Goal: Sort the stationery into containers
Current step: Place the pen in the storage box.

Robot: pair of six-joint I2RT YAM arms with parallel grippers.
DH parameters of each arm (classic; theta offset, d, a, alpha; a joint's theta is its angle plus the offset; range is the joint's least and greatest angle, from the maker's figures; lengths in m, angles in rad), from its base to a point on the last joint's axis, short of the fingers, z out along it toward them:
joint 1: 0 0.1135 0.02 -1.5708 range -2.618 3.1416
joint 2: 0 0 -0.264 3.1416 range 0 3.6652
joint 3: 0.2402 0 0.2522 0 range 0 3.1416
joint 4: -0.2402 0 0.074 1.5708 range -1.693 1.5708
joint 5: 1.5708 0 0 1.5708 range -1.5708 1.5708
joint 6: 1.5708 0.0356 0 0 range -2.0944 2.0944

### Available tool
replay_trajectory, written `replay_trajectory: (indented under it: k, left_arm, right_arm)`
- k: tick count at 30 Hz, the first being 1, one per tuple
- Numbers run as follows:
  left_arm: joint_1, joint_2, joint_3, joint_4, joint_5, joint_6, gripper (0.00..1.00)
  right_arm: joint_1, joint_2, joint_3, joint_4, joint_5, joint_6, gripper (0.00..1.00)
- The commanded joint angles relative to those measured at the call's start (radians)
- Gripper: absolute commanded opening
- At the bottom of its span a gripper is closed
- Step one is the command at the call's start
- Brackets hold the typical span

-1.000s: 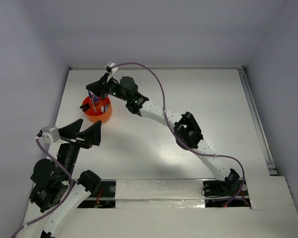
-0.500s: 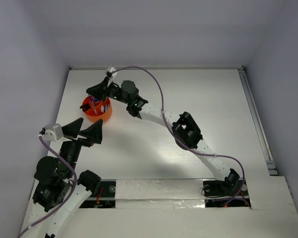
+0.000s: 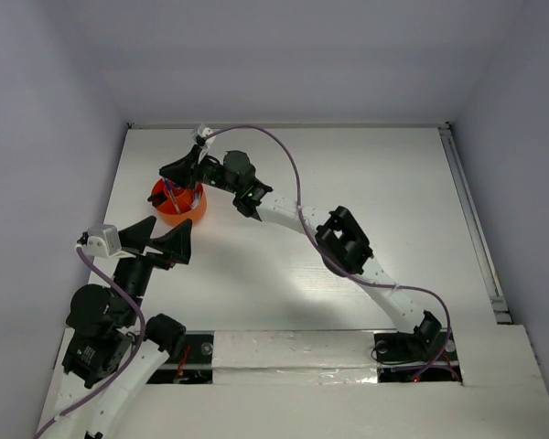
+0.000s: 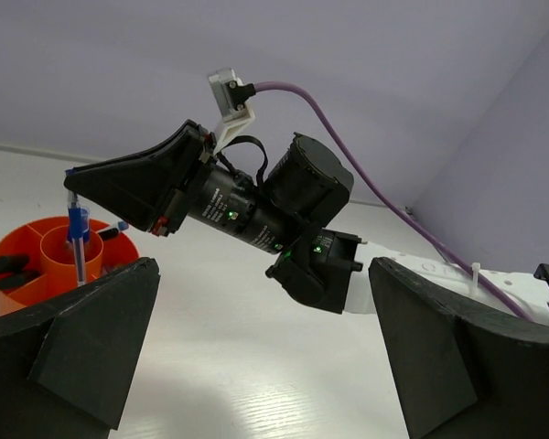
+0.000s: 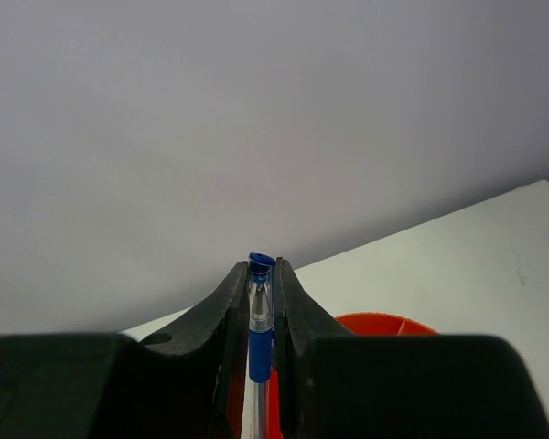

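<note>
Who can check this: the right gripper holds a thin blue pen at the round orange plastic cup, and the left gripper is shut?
The left gripper is open, jaws wide apart in the left wrist view. The right gripper does hold the thin blue pen at the orange cup.

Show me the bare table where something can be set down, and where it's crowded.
Widest bare patch: table between the right arm and the rail on the right. A smaller one lies between the left fingers and the right arm. Crowded at the orange cup: the right fingers hold a blue pen over it.
</note>
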Motion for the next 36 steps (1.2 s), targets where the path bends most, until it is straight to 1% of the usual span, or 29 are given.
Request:
replay_trajectory:
  k: [1,5,7,9,14,24,26,28,31,32,33,34,36]
  left_arm:
    - [0.010,0.012,-0.007,0.046,0.017,0.013,0.99]
    - [0.019,0.012,-0.007,0.049,0.020,0.013,0.99]
    - [0.019,0.016,-0.007,0.047,0.021,0.013,0.99]
    - [0.019,0.019,-0.007,0.047,0.021,0.013,0.99]
    - [0.019,0.014,-0.008,0.047,0.021,0.013,0.99]
    - [0.037,0.019,-0.008,0.052,0.035,0.017,0.99]
    - [0.037,0.020,-0.008,0.054,0.037,0.016,0.99]
    - [0.037,0.019,-0.008,0.052,0.037,0.016,0.99]
    - [0.047,0.016,-0.010,0.055,0.040,0.014,0.99]
    - [0.056,0.019,-0.010,0.057,0.044,0.014,0.99]
    - [0.056,0.019,-0.010,0.055,0.044,0.014,0.99]
    - [0.056,0.019,-0.010,0.055,0.047,0.014,0.99]
    - [0.065,0.019,-0.010,0.055,0.047,0.013,0.99]
  right_arm:
    - [0.009,-0.008,-0.001,0.067,-0.011,-0.028,0.00]
    - [0.009,0.002,0.031,0.054,0.014,-0.043,0.00]
    - [0.009,0.012,0.077,0.043,0.029,-0.047,0.00]
    - [0.009,0.006,0.081,0.049,0.048,-0.051,0.00]
    - [0.009,-0.006,0.016,0.080,0.063,-0.057,0.00]
    - [0.009,-0.001,-0.044,0.130,0.058,-0.023,0.00]
    - [0.009,-0.015,-0.068,0.155,0.060,-0.023,0.02]
    - [0.009,-0.043,-0.116,0.176,0.061,-0.023,0.07]
    - [0.009,-0.066,-0.151,0.190,0.063,-0.031,0.10]
    - [0.009,-0.070,-0.156,0.192,0.063,-0.032,0.12]
    - [0.009,-0.073,-0.163,0.193,0.062,-0.032,0.16]
    - [0.009,-0.083,-0.171,0.195,0.058,-0.029,0.25]
    - [0.009,-0.095,-0.194,0.202,0.045,-0.020,0.38]
